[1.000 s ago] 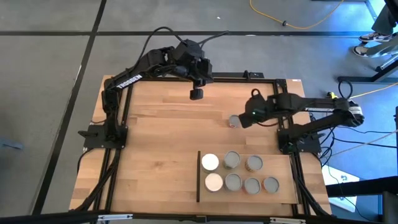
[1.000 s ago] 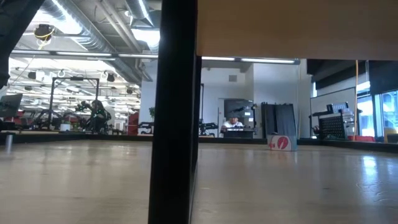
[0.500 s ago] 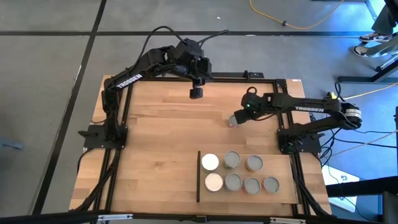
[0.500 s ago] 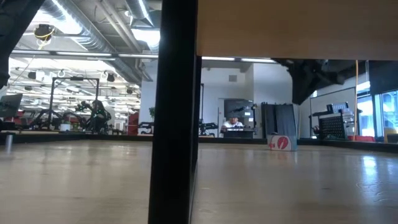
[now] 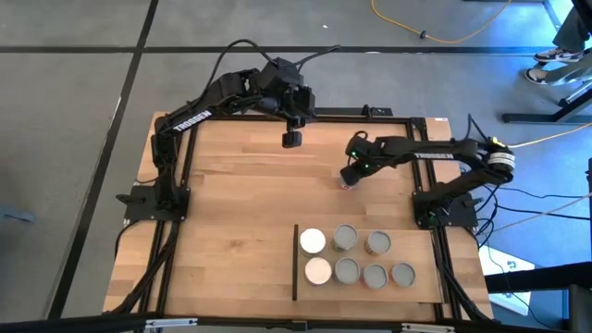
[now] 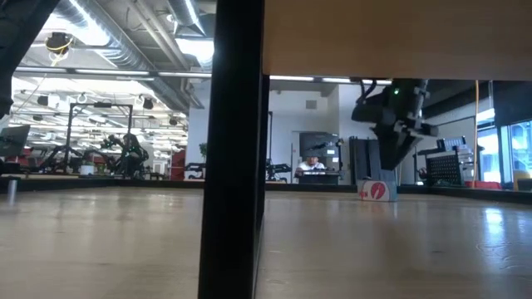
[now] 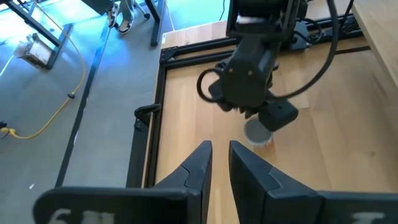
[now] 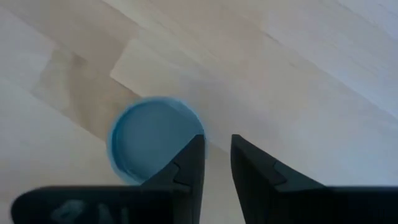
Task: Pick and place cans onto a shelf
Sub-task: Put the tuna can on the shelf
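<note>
Tabletop (image 5: 231,222): right gripper (image 5: 348,176) over lone can (image 8: 152,140) beyond shelf (image 5: 453,277), fingers narrowly parted, holding nothing; widen and centre on can before descending.

Robotics laboratory in an open industrial hall. Evidence: a black-framed light-wood tabletop (image 5: 231,213) stands on a grey concrete floor (image 5: 74,92) crossed by a loose yellow cable (image 5: 444,37); beyond it, exposed silver ceiling ducts (image 6: 125,50), strip lighting, black metal equipment racks (image 6: 83,137), and a person seated at a distant desk (image 6: 313,166).
</note>
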Tool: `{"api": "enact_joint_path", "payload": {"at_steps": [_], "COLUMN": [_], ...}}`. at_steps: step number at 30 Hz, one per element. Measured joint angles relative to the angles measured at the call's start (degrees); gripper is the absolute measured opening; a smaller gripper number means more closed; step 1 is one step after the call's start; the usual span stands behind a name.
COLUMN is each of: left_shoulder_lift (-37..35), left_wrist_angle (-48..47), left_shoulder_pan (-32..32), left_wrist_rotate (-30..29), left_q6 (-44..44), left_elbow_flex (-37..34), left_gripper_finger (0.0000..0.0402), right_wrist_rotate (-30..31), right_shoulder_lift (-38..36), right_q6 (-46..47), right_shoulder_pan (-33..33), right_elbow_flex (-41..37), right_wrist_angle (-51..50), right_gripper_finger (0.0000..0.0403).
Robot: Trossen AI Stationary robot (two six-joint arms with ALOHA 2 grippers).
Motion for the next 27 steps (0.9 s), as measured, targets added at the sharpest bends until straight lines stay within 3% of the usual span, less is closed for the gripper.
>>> {"api": "enact_joint_path", "payload": {"at_steps": [5, 27], "left_shoulder_lift": [0.0, 0.0], "left_wrist_angle": [0.0, 0.0], "left_shoulder_pan": [0.1, 0.1], "left_wrist_rotate": [0.0, 0.0], "left_q6": [0.3, 0.5], "left_elbow_flex": [0.0, 0.0], "left_gripper_finger": [0.0053, 0.004], "right_wrist_rotate": [-1.6, -1.8], "right_shoulder_lift": [2.3, 5.6], "right_q6": [-3.1, -5.1], "right_shoulder_pan": [0.0, -0.1], "right_elbow_flex": [0.0, 0.0], "right_wrist_angle": [5.2, 3.8], "right_gripper_finger": [0.008, 0.008]}}
